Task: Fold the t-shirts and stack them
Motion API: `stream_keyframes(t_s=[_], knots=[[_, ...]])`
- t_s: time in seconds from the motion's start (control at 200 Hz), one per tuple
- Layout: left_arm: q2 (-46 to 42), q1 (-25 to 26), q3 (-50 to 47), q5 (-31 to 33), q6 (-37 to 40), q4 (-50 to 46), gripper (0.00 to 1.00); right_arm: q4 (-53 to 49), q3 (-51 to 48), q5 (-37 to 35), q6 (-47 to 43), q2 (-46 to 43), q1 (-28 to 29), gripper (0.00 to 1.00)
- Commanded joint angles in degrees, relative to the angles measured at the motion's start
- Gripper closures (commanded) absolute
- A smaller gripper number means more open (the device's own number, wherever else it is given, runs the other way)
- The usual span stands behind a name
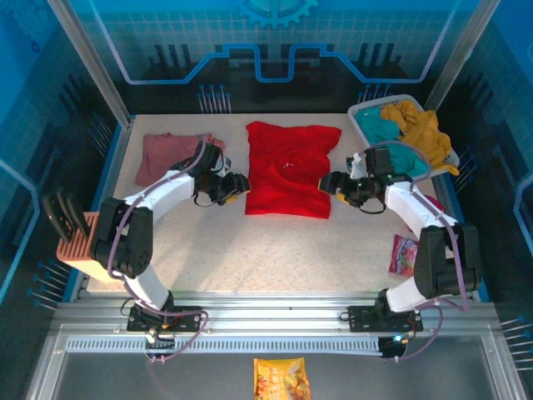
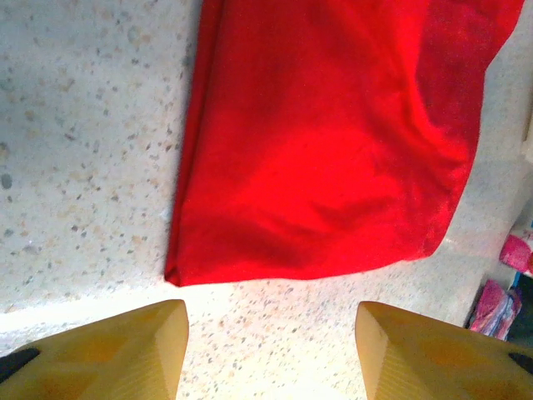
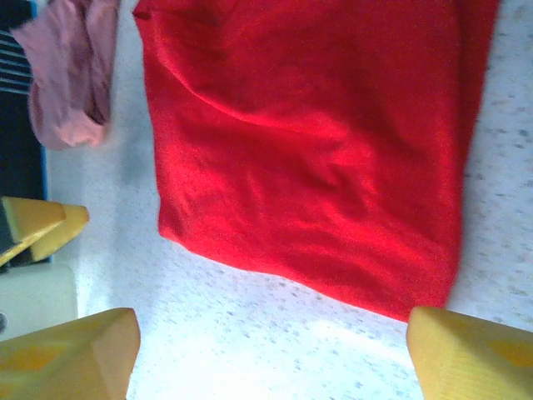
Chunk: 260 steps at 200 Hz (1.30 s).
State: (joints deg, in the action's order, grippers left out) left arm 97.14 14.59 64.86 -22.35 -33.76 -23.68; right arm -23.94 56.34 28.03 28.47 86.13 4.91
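Note:
The bright red t-shirt (image 1: 287, 169) lies flat in the middle of the table, its print not showing. It also spreads across the left wrist view (image 2: 333, 142) and the right wrist view (image 3: 316, 142). The dusty-pink t-shirt (image 1: 171, 152) lies folded at the back left, and its bunched edge shows in the right wrist view (image 3: 71, 75). My left gripper (image 1: 240, 187) hangs open just off the red shirt's left edge, its yellow fingers (image 2: 125, 354) wide apart over bare table. My right gripper (image 1: 331, 183) is open at the shirt's right edge, holding nothing.
A white basket (image 1: 363, 112) of teal and mustard clothes (image 1: 420, 133) stands at the back right. A pink packet (image 1: 404, 254) lies near the right edge. A wooden rack (image 1: 79, 246) holds dark items at the left. A snack bag (image 1: 281, 379) lies below the table's front rail.

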Motion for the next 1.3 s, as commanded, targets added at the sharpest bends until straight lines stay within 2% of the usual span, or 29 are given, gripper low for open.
stream_keyframes(t_s=[0.0,0.08,0.3,0.575,1.046,1.296], knots=[[1.35,-1.22,-3.06,-4.30,2.72,-0.88,0.45,-9.35,0.05,-1.71,-3.96,2.45,-1.21,0.21],[2.35,-2.07,-4.63,-6.79,1.98,1.96,0.47,-9.77,-0.91,-3.01,-4.61,3.36,-1.23,0.22],[6.52,-2.20,-4.28,-6.65,2.15,4.53,0.54,-4.07,-4.86,-3.93,-3.03,5.06,-0.45,0.24],[10.74,-1.97,-5.64,-8.59,-0.09,9.68,0.61,0.42,-4.47,-4.24,-0.53,10.87,2.34,0.28],[14.92,1.22,-1.34,-7.20,-2.21,10.10,0.65,2.83,-1.03,-4.65,3.13,14.97,5.80,0.35],[14.48,1.39,1.01,-7.58,-2.19,8.24,0.66,-0.40,2.24,-5.45,1.96,14.33,5.72,0.36]])
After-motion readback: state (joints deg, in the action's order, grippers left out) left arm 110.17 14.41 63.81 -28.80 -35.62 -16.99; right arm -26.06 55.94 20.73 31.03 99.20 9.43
